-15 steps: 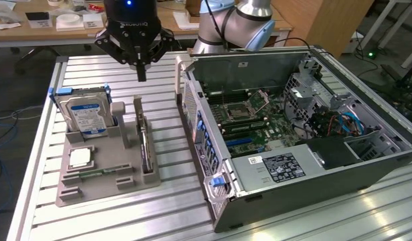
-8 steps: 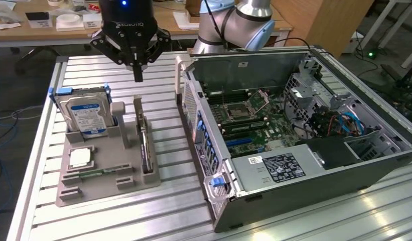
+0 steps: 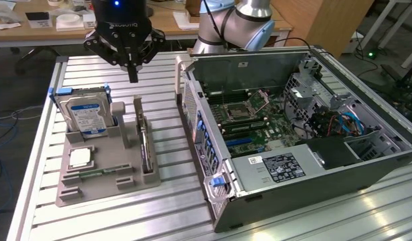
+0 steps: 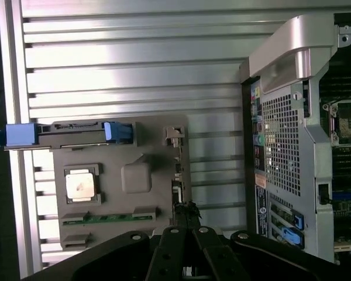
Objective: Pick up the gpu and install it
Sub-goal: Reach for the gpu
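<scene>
Slatted aluminium tabletop (image 3: 125, 216) is seen beneath everything, with cluttered desks behind. An open computer case (image 3: 326, 186) is laid on its side at the right of the exterior view, its motherboard exposed. A grey fixture tray (image 3: 99, 188) is set at lower left, just beside the case. The claw (image 3: 133, 75) is hung at upper left, above the tray's far end, its fingers drawn together to a narrow point with nothing held. A blue-labelled hard drive (image 3: 85, 113) is stood in the tray. The gpu (image 3: 147, 150) is stood on edge in the tray's slot nearest the case, untouched. A strike on the card's top edge is judged likely if the claw is lowered while narrow. A skewed grip could jam the card against the slot's grey uprights.
</scene>
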Motion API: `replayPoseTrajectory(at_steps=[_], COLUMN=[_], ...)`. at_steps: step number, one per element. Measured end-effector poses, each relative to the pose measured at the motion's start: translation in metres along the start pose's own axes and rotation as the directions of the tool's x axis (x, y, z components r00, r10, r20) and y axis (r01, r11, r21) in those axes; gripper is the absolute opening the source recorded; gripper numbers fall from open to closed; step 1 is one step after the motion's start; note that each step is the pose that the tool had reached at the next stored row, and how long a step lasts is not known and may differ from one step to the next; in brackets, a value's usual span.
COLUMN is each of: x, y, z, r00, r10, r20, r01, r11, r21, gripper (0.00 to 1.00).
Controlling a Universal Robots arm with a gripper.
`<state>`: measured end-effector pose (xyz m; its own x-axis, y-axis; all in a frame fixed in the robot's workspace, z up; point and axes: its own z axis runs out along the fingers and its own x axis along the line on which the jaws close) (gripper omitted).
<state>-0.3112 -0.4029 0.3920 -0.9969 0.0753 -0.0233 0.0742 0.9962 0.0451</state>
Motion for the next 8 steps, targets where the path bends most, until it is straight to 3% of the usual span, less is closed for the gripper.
replayPoseTrajectory(at_steps=[8], x=[0.0087], y=[-0.0012], z=[-0.0001], r00=[1.0], r10=[0.0], r20=[-0.0001], r01=[0.0], r11=[1.0], r21=[0.0], gripper=[0.11])
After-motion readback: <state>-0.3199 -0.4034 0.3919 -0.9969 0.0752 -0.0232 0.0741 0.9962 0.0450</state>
